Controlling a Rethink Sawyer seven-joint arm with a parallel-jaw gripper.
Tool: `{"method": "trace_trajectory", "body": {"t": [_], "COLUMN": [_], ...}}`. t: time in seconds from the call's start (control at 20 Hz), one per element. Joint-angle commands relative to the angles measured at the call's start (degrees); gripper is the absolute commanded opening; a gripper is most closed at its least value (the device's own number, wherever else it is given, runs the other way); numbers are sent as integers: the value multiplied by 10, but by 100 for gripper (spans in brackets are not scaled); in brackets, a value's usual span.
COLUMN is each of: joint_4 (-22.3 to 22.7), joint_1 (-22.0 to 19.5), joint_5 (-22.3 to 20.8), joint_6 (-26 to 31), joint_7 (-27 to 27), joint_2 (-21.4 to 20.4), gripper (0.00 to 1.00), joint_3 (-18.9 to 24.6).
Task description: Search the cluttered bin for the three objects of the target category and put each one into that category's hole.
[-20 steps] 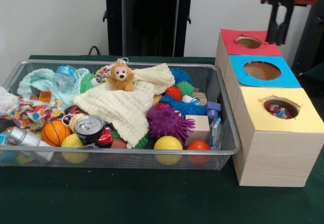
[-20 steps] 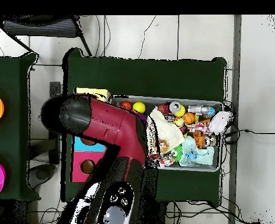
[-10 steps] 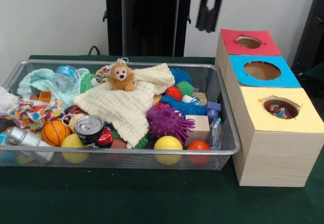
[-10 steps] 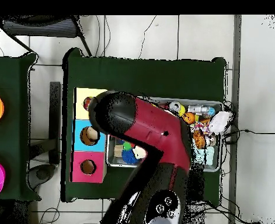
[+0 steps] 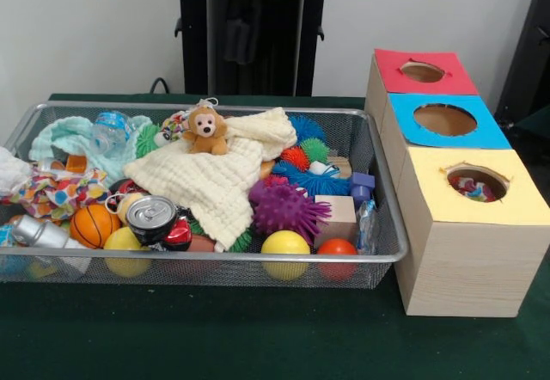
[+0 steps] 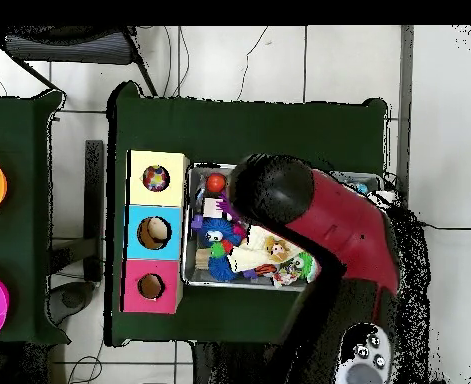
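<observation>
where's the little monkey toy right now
In the front view the monkey toy sits at the back middle of the wire bin, on top of the cream cloth, with the green spiky ball to its left.

In the front view we see the wire bin [image 5: 378, 193] at the left of the table [image 5: 258, 337], with the row of three boxes [image 5: 460, 242] just beside its right end, running front to back. In the bin, the monkey toy [image 5: 206, 131] sits on the cloth [image 5: 206, 182] near the middle. The can [image 5: 151, 215] lies toward the front left, and the spiky ball [image 5: 287, 208] lies right of the cloth, behind two smooth balls [image 5: 285, 244] at the front wall.
</observation>
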Motion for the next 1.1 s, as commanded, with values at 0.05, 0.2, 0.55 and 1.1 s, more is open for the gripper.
{"method": "trace_trajectory", "body": {"t": [0.05,0.2,0.55,1.1], "joint_4": [8,1,4,-36], "joint_1": [-67,-90,-137,-143], "joint_5": [-48,-65,-102,-204], "joint_6": [-20,-26,-64,-49], "joint_7": [-95,-103,-102,-86], "joint_2": [40,46,58,57], "gripper": [0,0,0,100], "joint_3": [126,151,212,228]}}
